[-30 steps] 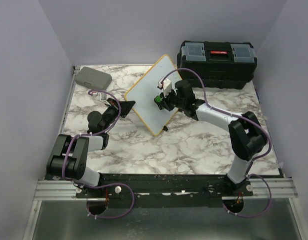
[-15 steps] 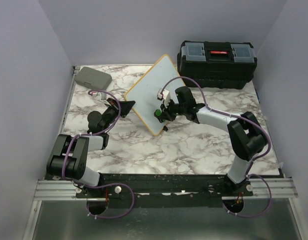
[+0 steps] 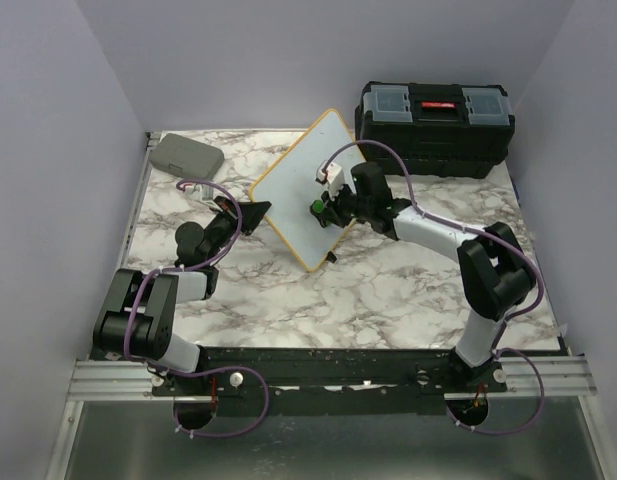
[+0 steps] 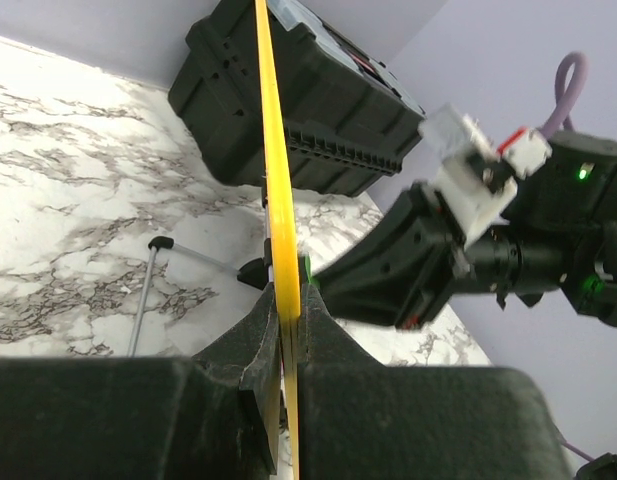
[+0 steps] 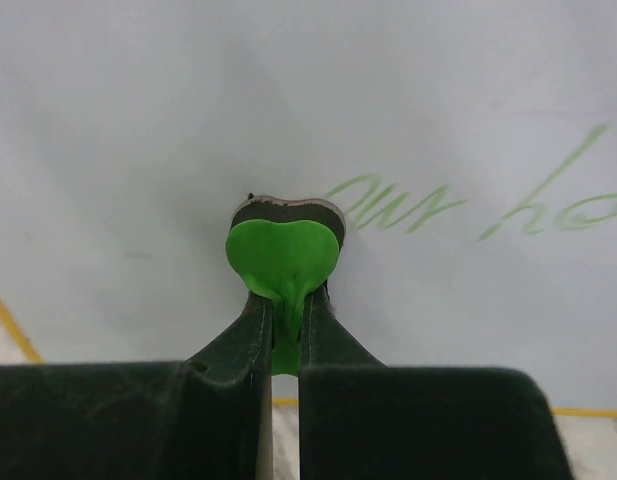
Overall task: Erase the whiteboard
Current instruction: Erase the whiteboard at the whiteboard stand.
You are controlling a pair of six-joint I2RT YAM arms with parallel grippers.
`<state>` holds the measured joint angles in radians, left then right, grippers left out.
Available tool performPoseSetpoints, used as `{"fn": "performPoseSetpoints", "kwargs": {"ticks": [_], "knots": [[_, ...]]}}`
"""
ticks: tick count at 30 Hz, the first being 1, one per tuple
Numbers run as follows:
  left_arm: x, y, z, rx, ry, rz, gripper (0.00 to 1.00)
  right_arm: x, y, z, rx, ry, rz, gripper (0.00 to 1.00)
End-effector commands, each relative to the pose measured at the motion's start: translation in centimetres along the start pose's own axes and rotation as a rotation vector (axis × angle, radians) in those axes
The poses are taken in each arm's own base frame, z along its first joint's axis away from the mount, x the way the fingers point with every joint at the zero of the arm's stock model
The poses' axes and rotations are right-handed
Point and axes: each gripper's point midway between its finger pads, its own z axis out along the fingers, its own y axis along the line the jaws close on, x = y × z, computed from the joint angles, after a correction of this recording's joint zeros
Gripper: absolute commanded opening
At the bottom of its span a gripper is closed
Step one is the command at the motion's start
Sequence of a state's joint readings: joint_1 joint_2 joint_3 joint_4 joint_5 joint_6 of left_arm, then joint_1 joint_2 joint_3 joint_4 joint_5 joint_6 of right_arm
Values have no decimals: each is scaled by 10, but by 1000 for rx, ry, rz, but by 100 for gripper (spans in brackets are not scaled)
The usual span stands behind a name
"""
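The whiteboard (image 3: pixel 288 185), white with a yellow frame, stands tilted at the middle of the table. My left gripper (image 3: pixel 256 215) is shut on its left edge; the left wrist view shows the yellow frame (image 4: pixel 273 150) pinched edge-on in my left gripper (image 4: pixel 291 300). My right gripper (image 3: pixel 318 205) is shut on a green eraser (image 3: pixel 316 204) pressed against the board's face. In the right wrist view the eraser (image 5: pixel 283 255) sits between the fingertips of my right gripper (image 5: pixel 285 300), and faint green handwriting (image 5: pixel 408 205) lies to its right on the whiteboard (image 5: pixel 138 120).
A black toolbox (image 3: pixel 433 125) stands at the back right, just behind the board. A flat grey case (image 3: pixel 186 154) lies at the back left corner. The board's thin metal leg with a black foot (image 4: pixel 148 290) rests on the marble table (image 3: pixel 388 290).
My right gripper slid the eraser down toward the board's lower edge, then back up to the middle. The left gripper and the board stayed put.
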<state>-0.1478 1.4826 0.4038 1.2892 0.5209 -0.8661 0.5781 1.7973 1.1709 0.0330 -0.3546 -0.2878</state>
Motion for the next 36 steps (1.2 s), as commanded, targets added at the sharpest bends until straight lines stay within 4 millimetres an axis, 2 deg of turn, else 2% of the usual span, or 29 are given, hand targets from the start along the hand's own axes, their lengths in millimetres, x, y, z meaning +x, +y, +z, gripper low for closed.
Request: {"fn": "performPoseSetpoints", "kwargs": {"ticks": [1, 5, 8, 13, 20, 22, 24, 28, 30, 32, 36], "knots": [[33, -21, -3, 97, 146, -19, 0, -52, -51, 1, 184, -132, -32, 1], [33, -21, -2, 101, 144, -22, 0, -65, -50, 2, 166, -157, -28, 1], [33, -22, -2, 102, 144, -20, 0, -60, -41, 6, 115, -141, -17, 1], [34, -21, -2, 101, 144, -22, 0, -39, -4, 8, -83, -84, -20, 1], [34, -20, -2, 103, 144, -26, 0, 2, 32, 6, -269, 31, 0, 1], [34, -20, -1, 103, 144, -25, 0, 4, 23, 9, -209, 41, 28, 1], [35, -20, -2, 102, 147, -26, 0, -4, 1, 13, -85, 32, 47, 1], [36, -20, -2, 101, 154, -23, 0, -40, -38, 11, 101, -49, 67, 1], [38, -19, -2, 102, 164, -22, 0, -59, -48, 11, 135, -90, 65, 1], [39, -18, -2, 100, 171, -24, 0, -67, -56, 13, 160, -100, 77, 1], [39, -17, 0, 98, 176, -27, 0, -66, -61, 22, 166, -68, 93, 1]]}}
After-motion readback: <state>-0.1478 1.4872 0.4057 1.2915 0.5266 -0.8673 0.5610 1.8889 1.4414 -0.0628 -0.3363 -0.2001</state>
